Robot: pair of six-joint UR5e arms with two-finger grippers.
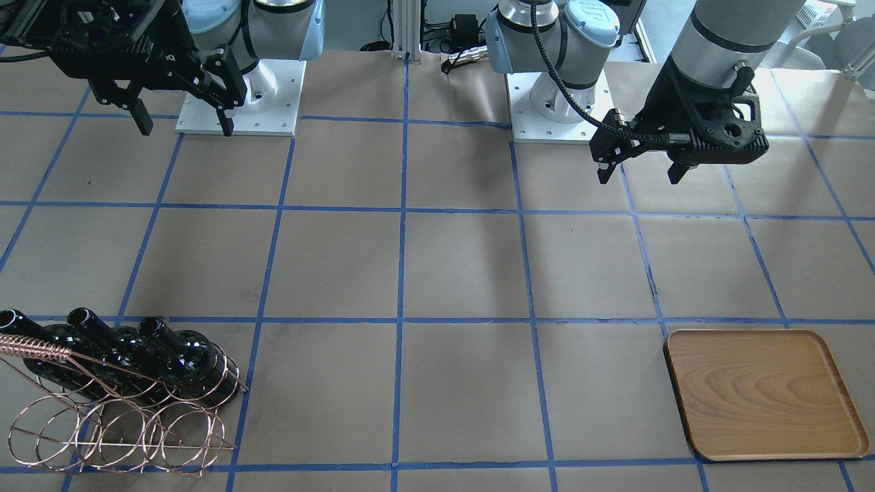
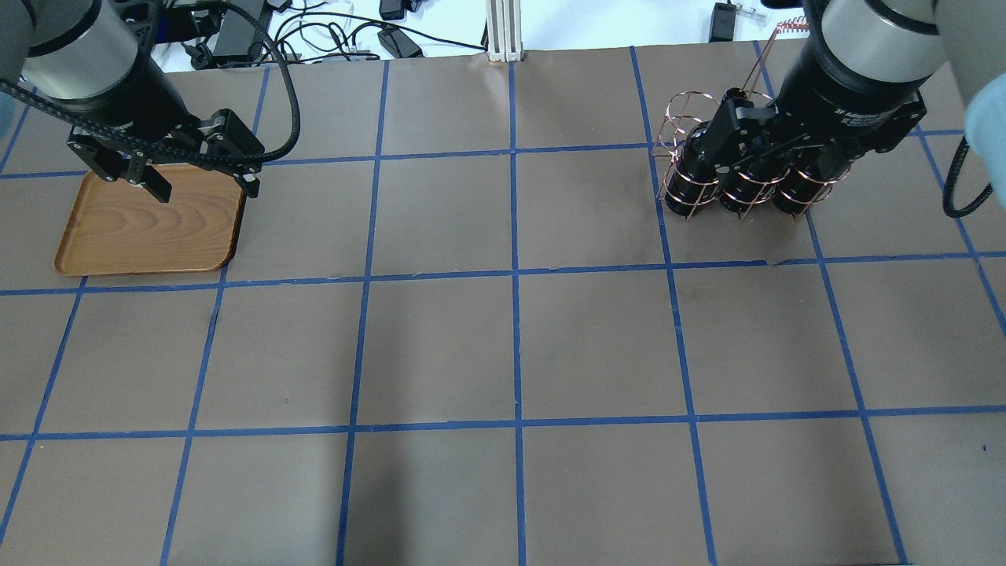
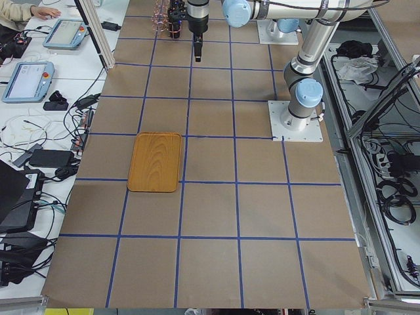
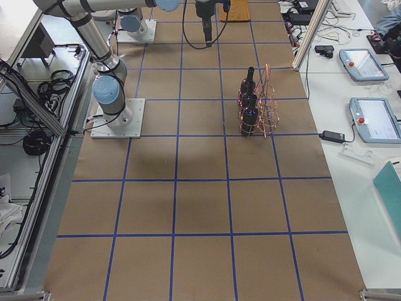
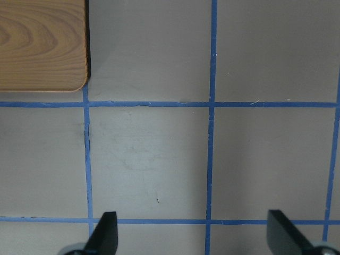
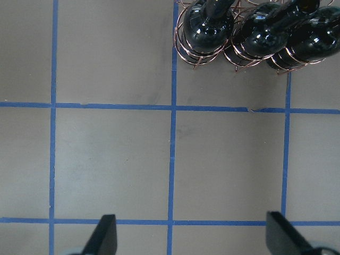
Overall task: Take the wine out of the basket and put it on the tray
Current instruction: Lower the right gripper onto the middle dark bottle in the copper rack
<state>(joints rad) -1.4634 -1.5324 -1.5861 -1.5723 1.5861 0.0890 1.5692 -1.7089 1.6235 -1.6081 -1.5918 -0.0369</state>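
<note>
Three near-black wine bottles stand side by side in the copper wire basket, necks pointing up. In the right wrist view the bottles fill the right half of the top edge. The wooden tray lies flat and bare on the table's left side. My right gripper is open and empty, held high, on the robot's side of the basket. My left gripper is open and empty, hovering by the tray's inner near corner. Both wrist views show spread fingertips over bare paper.
Brown paper with a blue tape grid covers the table. The two arm bases stand at the robot's edge. Cables lie beyond the far edge. Operator tablets sit on a side desk.
</note>
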